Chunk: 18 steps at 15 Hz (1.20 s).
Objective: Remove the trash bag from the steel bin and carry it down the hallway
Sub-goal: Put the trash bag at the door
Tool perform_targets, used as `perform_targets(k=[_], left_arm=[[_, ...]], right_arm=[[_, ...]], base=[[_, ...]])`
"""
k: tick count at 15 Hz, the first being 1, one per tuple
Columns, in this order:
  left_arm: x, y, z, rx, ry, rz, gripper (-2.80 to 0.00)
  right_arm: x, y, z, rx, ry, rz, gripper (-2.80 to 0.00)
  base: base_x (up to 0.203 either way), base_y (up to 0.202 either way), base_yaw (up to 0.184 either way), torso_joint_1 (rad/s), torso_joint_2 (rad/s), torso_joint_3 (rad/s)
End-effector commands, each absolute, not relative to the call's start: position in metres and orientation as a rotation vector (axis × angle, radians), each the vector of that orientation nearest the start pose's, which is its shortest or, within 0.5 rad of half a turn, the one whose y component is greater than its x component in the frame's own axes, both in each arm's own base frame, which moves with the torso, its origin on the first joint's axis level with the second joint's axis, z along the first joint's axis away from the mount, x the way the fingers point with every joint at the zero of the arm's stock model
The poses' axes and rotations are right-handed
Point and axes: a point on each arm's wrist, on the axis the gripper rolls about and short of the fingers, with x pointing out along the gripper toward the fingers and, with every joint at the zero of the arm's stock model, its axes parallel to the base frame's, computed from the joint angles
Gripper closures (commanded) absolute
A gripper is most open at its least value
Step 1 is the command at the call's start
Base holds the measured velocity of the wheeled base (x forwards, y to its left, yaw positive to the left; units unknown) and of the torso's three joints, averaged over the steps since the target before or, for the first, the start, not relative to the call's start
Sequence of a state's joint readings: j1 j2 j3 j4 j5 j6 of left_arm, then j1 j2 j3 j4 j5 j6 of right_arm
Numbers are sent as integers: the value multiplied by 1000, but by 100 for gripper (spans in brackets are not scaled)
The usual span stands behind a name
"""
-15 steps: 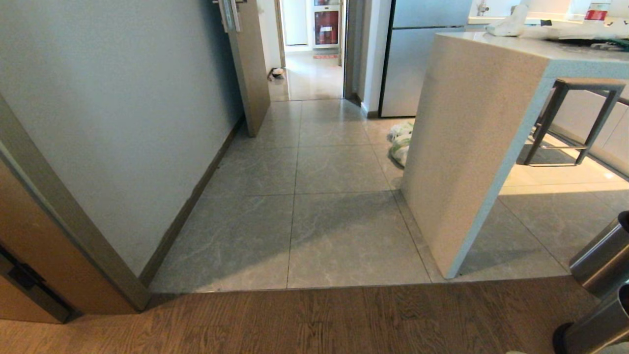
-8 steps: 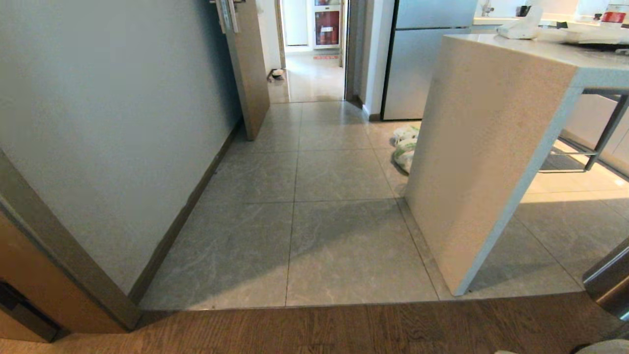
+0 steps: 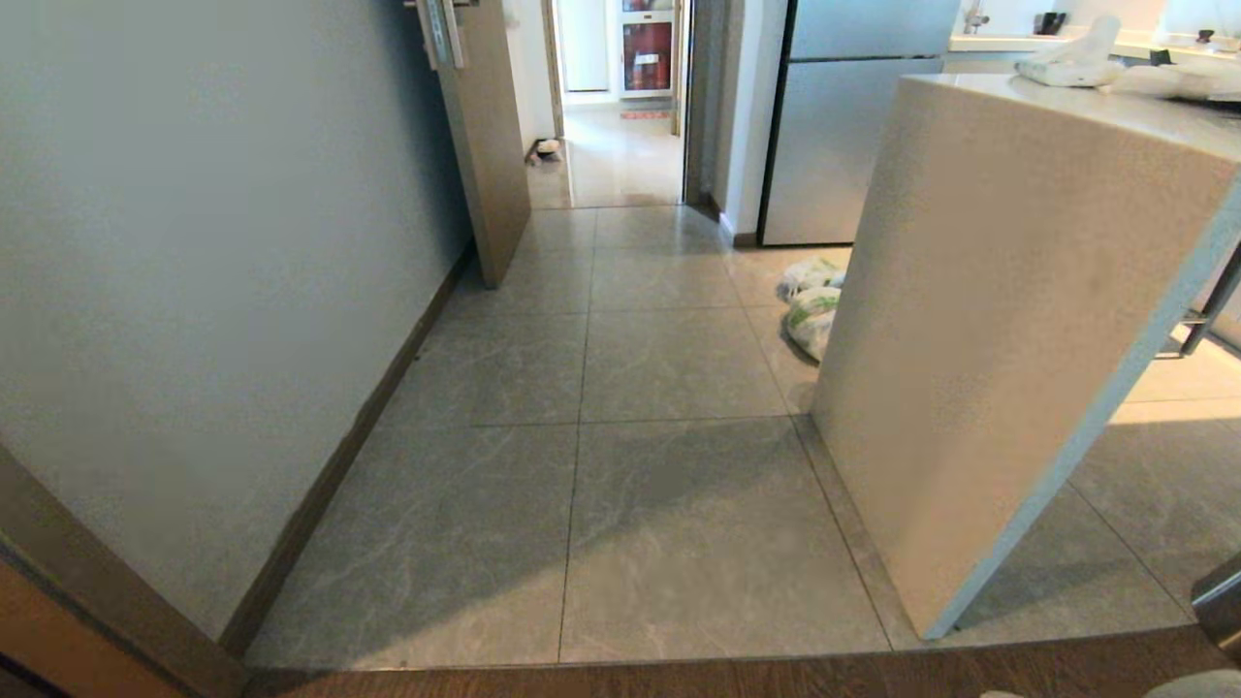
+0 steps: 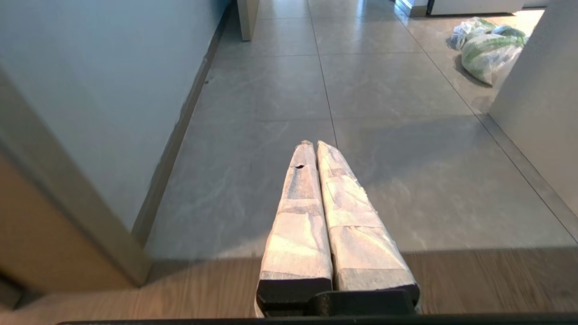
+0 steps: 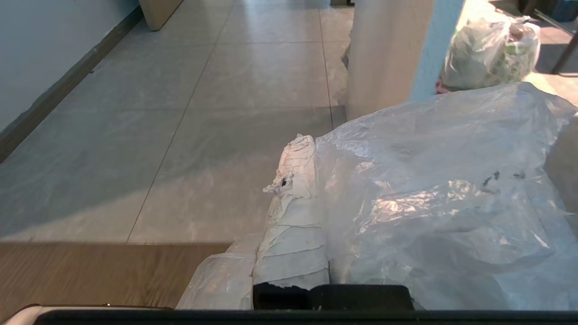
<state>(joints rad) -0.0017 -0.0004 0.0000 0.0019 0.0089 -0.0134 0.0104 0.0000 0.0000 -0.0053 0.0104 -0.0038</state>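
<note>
One trash bag (image 5: 433, 189) is present, visible only in the right wrist view, where the right gripper (image 5: 316, 149) is clamped on its clear plastic; contents cannot be made out. The left gripper (image 4: 311, 146) is empty, fingers pressed together over the hallway (image 3: 669, 359) tiles. Two white grocery bags (image 3: 812, 308) lie beside the counter (image 3: 1008, 320); a sliver of steel bin (image 3: 1224, 599) shows only in the head view.

The hallway (image 3: 620, 165) runs straight ahead between the wall (image 3: 213, 242) on the left and the desk (image 3: 1008, 320) on the right, with an open door (image 3: 480, 136) at the wall's far end. Two grocery bags (image 3: 810, 305) lie on the floor against the desk's far corner, and a fridge (image 3: 834, 126) stands behind them. The bin (image 3: 1224, 601) sits at the near right edge, and the trash bag (image 5: 442, 189) drapes over the right pincer (image 5: 311, 180).
</note>
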Motion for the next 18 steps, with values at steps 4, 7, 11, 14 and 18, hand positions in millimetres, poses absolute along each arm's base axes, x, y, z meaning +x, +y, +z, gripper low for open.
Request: perform_targets(k=[4,7,11,14,18], left_arm=[[-23,0,75,-14,4,8,0],[-23,0,75,-14,4,8,0],[-23,0,75,-14,3,8,0],[-23,0,75,-14,5,8,0],[-23,0,75,-14,3,8,0]], right_arm=[[-23,0,76,-5,-3,21,0],[-23,0,76,-5,-3,21,0],[-23,0,76,-5,-3,21,0],[-23,0,76,-5,-3,21,0],[-23,0,76,-5,-3,21,0]], base=[[190,0,0,1,1,2],[189,0,0,3,3,1],[188,0,2,3,2,4],[190,0,0,1,4,2],[190,0,0,3,2,1]])
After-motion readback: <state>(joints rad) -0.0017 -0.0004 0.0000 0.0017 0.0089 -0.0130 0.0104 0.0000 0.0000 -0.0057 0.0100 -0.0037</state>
